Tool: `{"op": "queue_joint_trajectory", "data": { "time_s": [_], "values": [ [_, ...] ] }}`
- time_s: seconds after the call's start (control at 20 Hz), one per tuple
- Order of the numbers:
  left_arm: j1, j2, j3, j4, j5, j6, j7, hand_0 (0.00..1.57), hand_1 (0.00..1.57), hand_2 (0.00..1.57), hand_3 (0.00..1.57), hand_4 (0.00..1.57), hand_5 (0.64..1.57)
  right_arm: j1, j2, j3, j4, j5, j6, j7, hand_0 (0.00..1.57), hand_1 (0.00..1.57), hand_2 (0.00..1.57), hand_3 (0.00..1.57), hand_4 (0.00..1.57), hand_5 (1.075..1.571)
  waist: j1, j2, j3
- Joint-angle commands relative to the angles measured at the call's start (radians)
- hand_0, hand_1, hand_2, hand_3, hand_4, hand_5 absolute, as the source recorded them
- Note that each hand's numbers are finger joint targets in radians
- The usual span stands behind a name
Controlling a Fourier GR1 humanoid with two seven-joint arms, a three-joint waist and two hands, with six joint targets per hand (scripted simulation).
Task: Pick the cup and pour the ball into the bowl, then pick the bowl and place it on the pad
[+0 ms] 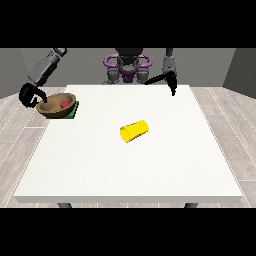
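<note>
1. Bowl (56, 106), red ball (64, 104) inside, sits tilted over green pad (73, 112) at table (150, 175) corner.
2. Hand at view's left (30, 95) curls round bowl rim.
3. Yellow cup (134, 131) lies sideways mid-table, well apart.
4. Hand at view's right (170, 82) hangs near far edge; fingers relaxed, holding nothing.

White table (150, 165), square-topped, on dark legs showing under the near edge at about 7 and 5 o'clock. At the middle, just toward 12 o'clock, yellow cup (134, 131) on its side, mouth turned toward 8 o'clock, touching the tabletop along its wall. At the 10 o'clock corner, green pad (73, 113), mostly covered, only a strip at its 4 o'clock side showing. On the pad, brown bowl (54, 111), tilted, overhanging the table's edge toward 9 o'clock. Cup and pad well apart.
</note>
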Motion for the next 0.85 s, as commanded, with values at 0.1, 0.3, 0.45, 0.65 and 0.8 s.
{"op": "queue_joint_trajectory", "data": {
  "time_s": [0.1, 0.3, 0.45, 0.65, 0.8],
  "values": [
    [0.002, 0.030, 0.014, -0.110, 0.010, -0.022, 0.067, 0.00, 0.00, 0.00, 0.00, 0.00, 1.565, -0.009, -0.077, 0.012, 0.015, 0.039, -0.056, -0.004, 0.18, 0.18, 0.47, 0.43, 0.00, 1.489, 0.008, 0.032, 0.0005],
    [0.013, 0.037, 0.023, -0.055, 0.020, -0.036, 0.033, 0.00, 0.00, 0.00, 0.00, 0.00, 1.565, -0.020, -0.065, 0.028, 0.005, 0.053, -0.095, 0.043, 0.00, 0.00, 0.38, 0.22, 0.00, 1.478, 0.015, -0.016, -0.0008],
    [0.027, 0.027, 0.046, -0.025, 0.044, -0.027, -0.008, 0.00, 0.00, 0.00, 0.00, 0.00, 1.568, -0.022, -0.091, 0.017, -0.007, 0.037, -0.023, 0.034, 0.00, 0.00, 0.36, 0.26, 0.00, 1.489, -0.028, -0.003, -0.0007],
    [0.088, -0.002, -0.014, -0.136, 0.017, -0.022, 0.048, 0.00, 0.00, 0.00, 0.00, 0.00, 1.569, -0.061, -0.151, -0.017, 0.012, 0.009, 0.031, 0.053, 0.00, 0.00, 0.26, 0.21, 0.00, 1.504, -0.019, -0.011, 0.0005],
    [0.061, -0.035, -0.011, 0.023, -0.007, 0.015, 0.022, 0.00, 0.00, 0.00, 0.00, 0.00, 1.569, -0.124, -0.212, -0.020, -0.021, -0.019, 0.127, 0.188, 0.00, 0.00, 0.19, 0.29, 0.00, 1.503, -0.057, -0.106, -0.0025]
  ]
}}
